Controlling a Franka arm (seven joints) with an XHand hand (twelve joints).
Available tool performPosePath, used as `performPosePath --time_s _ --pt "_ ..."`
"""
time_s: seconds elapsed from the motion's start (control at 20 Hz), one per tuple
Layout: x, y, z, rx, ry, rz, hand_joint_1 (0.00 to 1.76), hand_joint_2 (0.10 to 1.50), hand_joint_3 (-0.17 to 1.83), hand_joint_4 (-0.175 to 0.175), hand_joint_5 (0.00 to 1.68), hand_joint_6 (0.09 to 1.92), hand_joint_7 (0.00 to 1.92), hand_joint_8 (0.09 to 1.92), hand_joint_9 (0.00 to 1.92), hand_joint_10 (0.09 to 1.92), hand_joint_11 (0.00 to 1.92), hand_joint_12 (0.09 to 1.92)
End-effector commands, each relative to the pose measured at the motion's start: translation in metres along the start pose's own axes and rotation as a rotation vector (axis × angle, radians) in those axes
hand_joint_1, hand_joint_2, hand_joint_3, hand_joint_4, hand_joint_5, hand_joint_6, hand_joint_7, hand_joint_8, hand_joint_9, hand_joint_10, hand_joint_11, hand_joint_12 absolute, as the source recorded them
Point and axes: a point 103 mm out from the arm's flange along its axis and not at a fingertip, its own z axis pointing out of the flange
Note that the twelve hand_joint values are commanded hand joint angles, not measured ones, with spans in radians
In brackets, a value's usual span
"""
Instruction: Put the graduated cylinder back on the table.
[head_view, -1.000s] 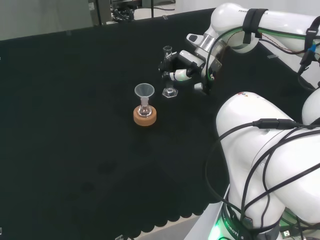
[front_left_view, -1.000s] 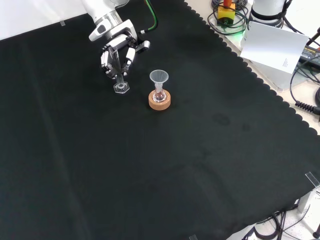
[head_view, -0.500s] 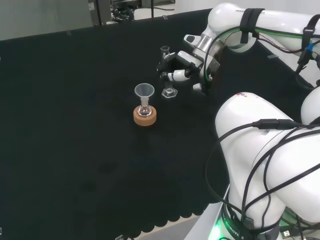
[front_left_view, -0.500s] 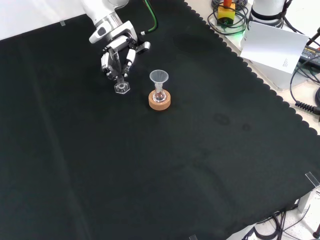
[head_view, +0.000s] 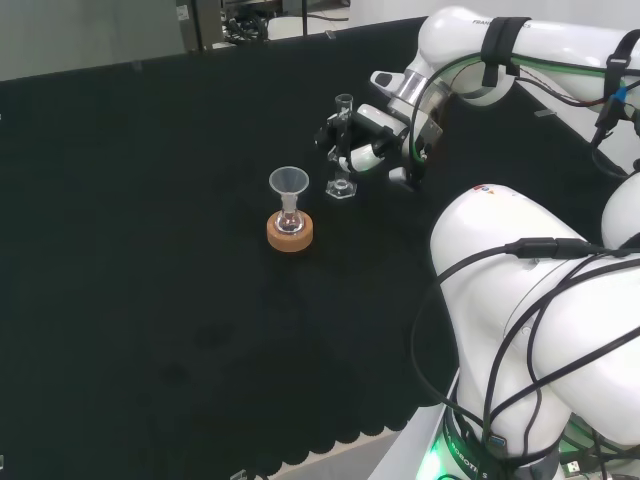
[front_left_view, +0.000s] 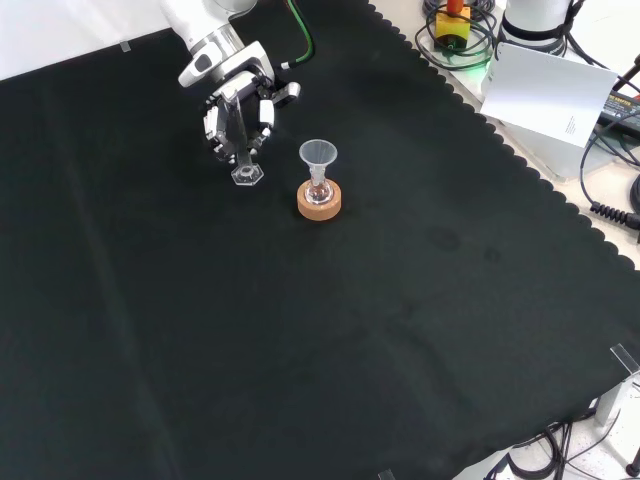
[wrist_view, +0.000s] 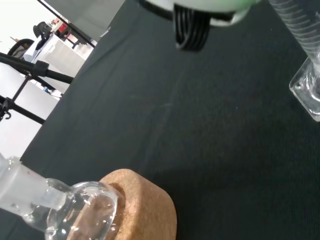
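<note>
The graduated cylinder (head_view: 342, 150) is a thin clear tube on a hexagonal foot. Its foot (front_left_view: 245, 176) rests on the black cloth, and the tube stands upright. The hand (head_view: 368, 146) has its fingers curled round the tube about halfway up, seen in the front view as the hand (front_left_view: 238, 118) reaching in from the top. In the wrist view the cylinder's foot (wrist_view: 306, 94) sits on the cloth with the ribbed tube rising from it.
A small flask with a clear funnel (head_view: 288, 182) stands on a cork ring (head_view: 290, 233) just beside the cylinder, seen again in the front view as the cork ring (front_left_view: 319, 201). The arm's white links (head_view: 530, 300) rise at the right. Cables and a paper sheet (front_left_view: 545, 90) lie beyond the cloth's scalloped edge.
In the head view the cylinder's top has swung right with the hand, while its foot stays at the same spot on the cloth. The flask and funnel have not moved.
</note>
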Motion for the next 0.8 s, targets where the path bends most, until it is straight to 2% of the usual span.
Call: performPosePath --time_s 0.05,0.45,0.65,0.8 --pt "-0.001 -0.001 -0.001 0.001 0.012 0.002 1.21 0.65 0.71 -0.076 0.72 0.76 0.74 0.65 1.12 0.29 0.98 0.93" --pt "-0.002 -0.001 -0.002 -0.008 0.002 0.008 1.13 0.59 0.69 -0.061 0.63 0.72 0.69 0.64 1.07 0.25 0.84 1.04" --pt "0.002 0.0 -0.008 -0.021 -0.011 0.016 1.02 0.56 0.64 -0.053 0.44 0.63 0.59 0.64 0.94 0.24 0.62 1.18" --pt "0.005 -0.003 -0.017 -0.02 -0.018 0.012 0.94 0.56 0.58 -0.057 0.39 0.51 0.5 0.68 0.8 0.37 0.47 1.27"
